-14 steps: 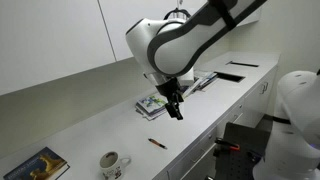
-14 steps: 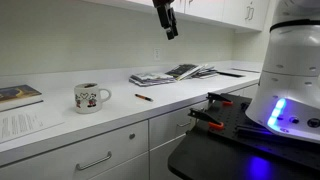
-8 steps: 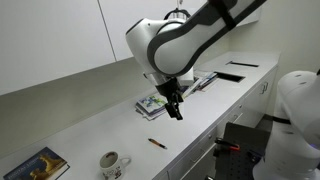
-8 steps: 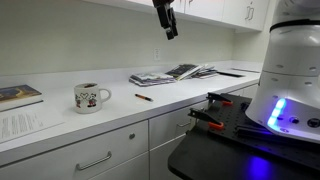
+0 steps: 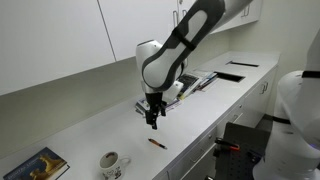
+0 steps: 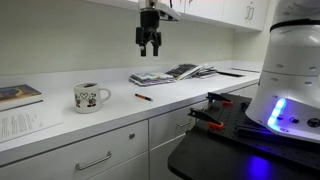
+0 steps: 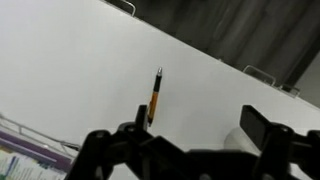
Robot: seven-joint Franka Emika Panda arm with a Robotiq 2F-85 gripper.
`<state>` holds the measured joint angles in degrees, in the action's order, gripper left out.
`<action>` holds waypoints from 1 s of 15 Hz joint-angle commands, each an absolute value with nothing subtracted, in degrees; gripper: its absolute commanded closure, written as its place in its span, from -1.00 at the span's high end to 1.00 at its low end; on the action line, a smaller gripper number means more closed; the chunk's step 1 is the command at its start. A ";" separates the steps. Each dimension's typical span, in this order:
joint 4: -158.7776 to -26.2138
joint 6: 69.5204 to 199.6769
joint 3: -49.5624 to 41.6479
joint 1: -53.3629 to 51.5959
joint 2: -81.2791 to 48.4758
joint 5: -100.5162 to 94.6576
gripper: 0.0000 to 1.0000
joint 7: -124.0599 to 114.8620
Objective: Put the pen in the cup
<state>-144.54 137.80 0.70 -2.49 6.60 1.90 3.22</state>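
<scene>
The pen (image 5: pixel 156 143) lies flat on the white counter, short and dark with an orange part; it also shows in an exterior view (image 6: pixel 144 97) and in the wrist view (image 7: pixel 154 98). The cup (image 5: pixel 111 163) is a white mug with a handle, standing to the pen's side near the counter's front edge; it also shows in an exterior view (image 6: pixel 89 97). My gripper (image 5: pixel 152 121) hangs open and empty well above the counter, above the pen and clear of it (image 6: pixel 148 46). In the wrist view its fingers (image 7: pixel 195 135) stand apart with nothing between them.
Open magazines (image 5: pixel 160 100) lie on the counter behind the gripper, also in an exterior view (image 6: pixel 170 73). A book (image 5: pixel 38 165) lies past the cup, also in an exterior view (image 6: pixel 18 95). White wall cabinets hang above. A white robot base (image 6: pixel 290 80) stands beside the counter.
The gripper has moved across the counter toward the pen and cup and turned, and now hangs above the pen. The pen and cup have not moved.
</scene>
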 commanded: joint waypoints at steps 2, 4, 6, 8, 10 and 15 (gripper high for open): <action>-138.06 144.01 0.76 -2.10 -6.29 5.15 1.00 3.48; -134.77 144.63 0.66 -1.73 -11.78 4.03 1.00 3.04; -131.25 144.78 0.41 -1.34 -16.86 3.50 1.00 2.34; -127.74 144.36 -0.17 -1.14 -21.38 2.80 1.00 0.96; -124.83 143.92 -0.73 -0.95 -25.27 1.98 0.97 0.79; -120.17 143.32 -2.12 -1.09 -31.56 0.77 0.59 0.39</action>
<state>-122.92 144.82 -1.40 -0.73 -29.29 2.80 2.88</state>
